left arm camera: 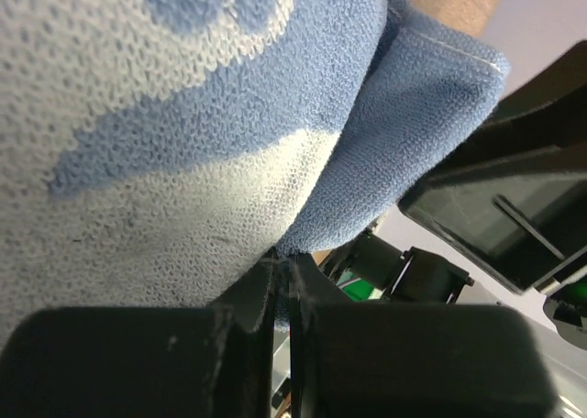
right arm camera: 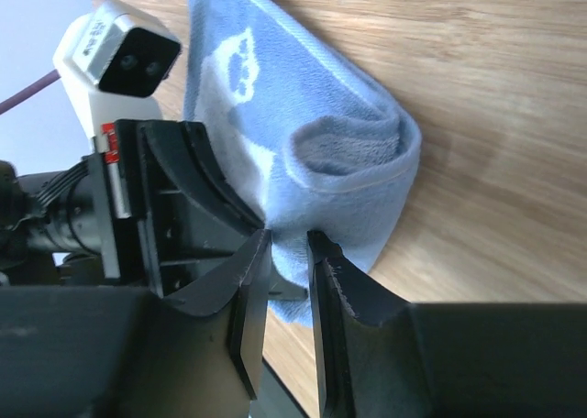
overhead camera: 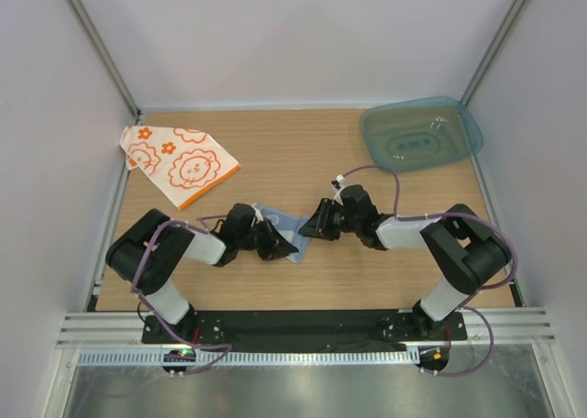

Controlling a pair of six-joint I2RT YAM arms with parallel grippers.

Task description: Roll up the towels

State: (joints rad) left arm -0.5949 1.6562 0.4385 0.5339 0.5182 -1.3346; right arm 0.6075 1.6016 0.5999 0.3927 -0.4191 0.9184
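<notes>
Left tool (left arm camera: pixel 280 280): fingers nearly together, pinching an edge of the blue towel (overhead camera: pixel 286 227). Right tool (right arm camera: pixel 289 253): narrow gap, blue towel's edge between the fingers; firm grip cannot be told. Blue towel lies mid-desk between both tools. Printed towel (overhead camera: pixel 179 164) flat at 10 o'clock on the wooden desk (overhead camera: pixel 303 152); teal tray (overhead camera: pixel 421 133) at 2 o'clock. Only the right wrist view shows the towel's folded loop.

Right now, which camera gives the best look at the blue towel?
The right wrist view: the blue towel shows its rolled fold and white print on the wood. The left wrist view is so close that the cloth fills about half the picture. From the top camera, only a small patch peeks out between the two arms' fingers.
</notes>
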